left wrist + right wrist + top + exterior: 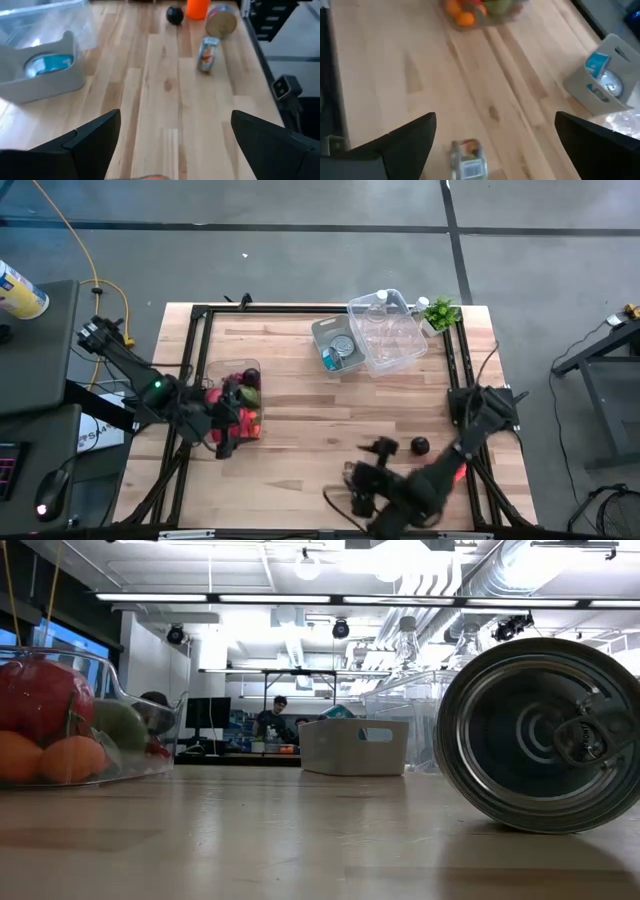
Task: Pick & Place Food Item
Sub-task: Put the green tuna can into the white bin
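Note:
A clear bowl of fruit (238, 402) stands at the table's left, with red, orange and green pieces (50, 730). My left gripper (225, 442) hovers open at the bowl's near side, nothing between its fingers (176, 117). My right gripper (360, 495) hangs open above the near edge, right of centre. A small labelled tin (467, 161) lies on its side on the wood just ahead of its fingers (495, 120). A larger can (545, 735) lies on its side nearby.
A grey bin (335, 345) holding a teal can (50, 64) stands at the far middle, beside a clear tub (388, 330) and a green plant (438, 312). A black ball (420, 445) lies at the right. Bare wood spreads across the middle of the table (320, 420).

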Available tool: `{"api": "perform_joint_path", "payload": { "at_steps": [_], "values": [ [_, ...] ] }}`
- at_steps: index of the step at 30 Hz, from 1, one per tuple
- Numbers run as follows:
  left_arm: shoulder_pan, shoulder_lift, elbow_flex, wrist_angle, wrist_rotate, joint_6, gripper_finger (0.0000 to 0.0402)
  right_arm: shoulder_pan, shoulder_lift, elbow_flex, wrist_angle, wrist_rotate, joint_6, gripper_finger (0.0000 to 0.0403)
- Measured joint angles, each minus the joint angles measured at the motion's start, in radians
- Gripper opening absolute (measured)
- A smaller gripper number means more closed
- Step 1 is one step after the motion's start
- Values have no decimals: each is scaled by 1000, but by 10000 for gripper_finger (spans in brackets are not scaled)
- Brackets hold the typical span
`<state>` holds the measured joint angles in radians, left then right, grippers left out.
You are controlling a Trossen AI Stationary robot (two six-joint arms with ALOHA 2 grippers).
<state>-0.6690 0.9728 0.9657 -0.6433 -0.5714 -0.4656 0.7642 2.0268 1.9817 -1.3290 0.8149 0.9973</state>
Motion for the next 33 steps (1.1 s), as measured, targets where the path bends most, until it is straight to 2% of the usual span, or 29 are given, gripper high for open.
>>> {"api": "perform_joint_path", "payload": {
  "at_steps": [3, 6, 11, 14, 19, 27, 33],
  "values": [
    [-3, 24, 0, 16, -3, 16, 365, 71, 18, -3, 42, 43, 19, 396],
    [-2, 48, 0, 25, -8, 41, 365, 123, 43, -3, 133, 49, -33, 396],
    [11, 80, 0, 66, -6, 51, 365, 153, 79, -2, 292, 44, -199, 396],
    [13, 87, 0, 101, -4, 51, 365, 152, 100, -2, 305, 5, -207, 396],
    [12, 86, 0, 129, -2, 93, 365, 137, 103, -2, 202, 66, 89, 396],
    [12, 86, 0, 135, -2, 111, 365, 151, 97, -18, -158, 173, 555, 396],
    [12, 86, 0, 133, -2, 111, 365, 187, 88, -97, -196, 226, 616, 396]
  ]
}}
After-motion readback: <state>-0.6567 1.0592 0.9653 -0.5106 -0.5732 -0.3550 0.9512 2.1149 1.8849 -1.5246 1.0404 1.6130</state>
